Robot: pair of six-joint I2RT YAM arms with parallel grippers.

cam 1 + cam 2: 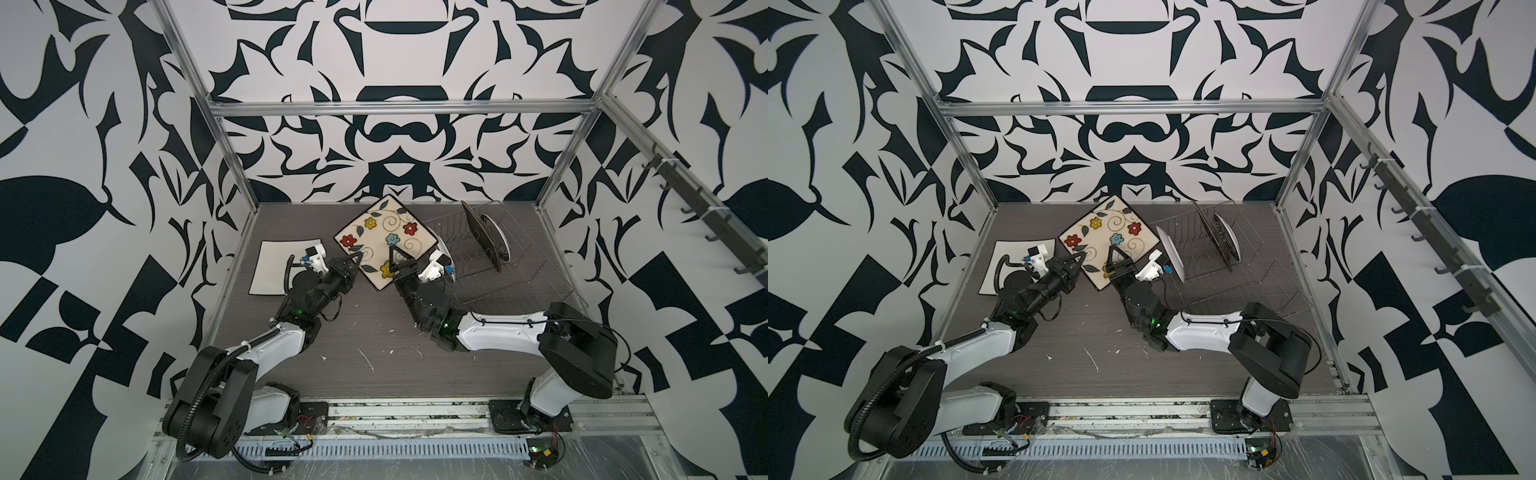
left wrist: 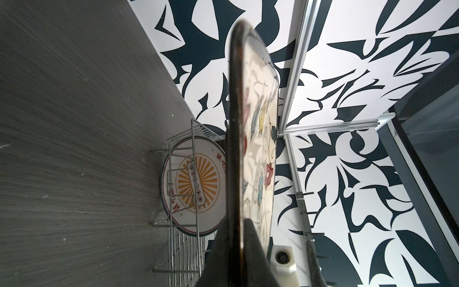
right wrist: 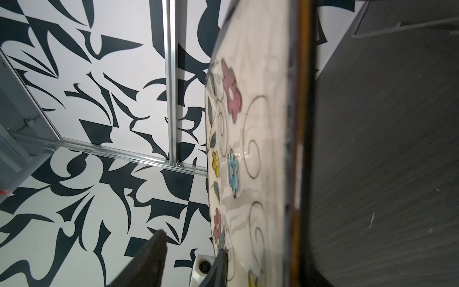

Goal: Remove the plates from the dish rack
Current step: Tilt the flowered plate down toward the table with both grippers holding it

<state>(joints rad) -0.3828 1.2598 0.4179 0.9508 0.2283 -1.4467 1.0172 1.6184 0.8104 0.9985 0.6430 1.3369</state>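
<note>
Grey wood-grain desk (image 1: 353, 332). Far left, 1 plain white square plate (image 1: 276, 266) lies flat on it. Left hand (image 1: 358, 259) is clamped on the dark rim of a glossy cream square plate with coloured flowers (image 1: 386, 232) - tilted, held off the desk. Right hand (image 1: 398, 257) is at the same plate, jaws spread apart. Right side: 1 silver wire rack (image 1: 490, 291) holding 3 plates on edge - round white (image 1: 1170, 255), black square (image 1: 484, 237), round dark-rimmed (image 1: 496, 243). 5 plates total, 2 hands.
</note>
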